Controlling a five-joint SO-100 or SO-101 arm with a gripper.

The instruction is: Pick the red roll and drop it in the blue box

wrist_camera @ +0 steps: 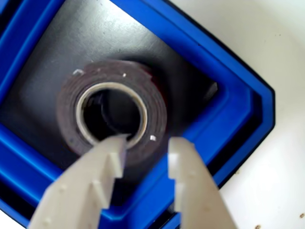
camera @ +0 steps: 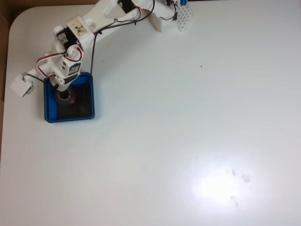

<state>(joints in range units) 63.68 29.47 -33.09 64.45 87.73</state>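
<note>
Blue box (camera: 69, 117) sits on the white worktop (camera: 188, 132) at left of frame in the fixed view, w/ the white arm (camera: 89, 28) reaching down from the top edge & its gripper (camera: 62, 95) hanging over the box's upper-left part. Box floor is black; thick blue rim all round, rounded corners. Wrist view: the blue box (wrist_camera: 224, 109) lies diagonal across the frame, black floor at upper left, white worktop (wrist_camera: 276, 57) at right & lower right. Red roll (wrist_camera: 112, 114) is inside the box, lying flat on the black floor, grey top face up, pale inner ring round the centre hole, a strip of dark red side visible at its right edge. It's clear of the rim on the sides that show. Gripper (wrist_camera: 150, 143) comes in from the bottom edge, both pale fingers spread w/ a gap between them; left fingertip overlaps the roll's near edge by the hole, right fingertip is just beside the roll's outer edge — jaws straddle the roll's wall, but whether they touch it can't be told. Fixed view shows just a hint of red (camera: 70, 96) under the gripper; the roll is mostly hidden there. Small white block (camera: 21, 85) w/ wires hangs off the arm, left of the box.
</note>
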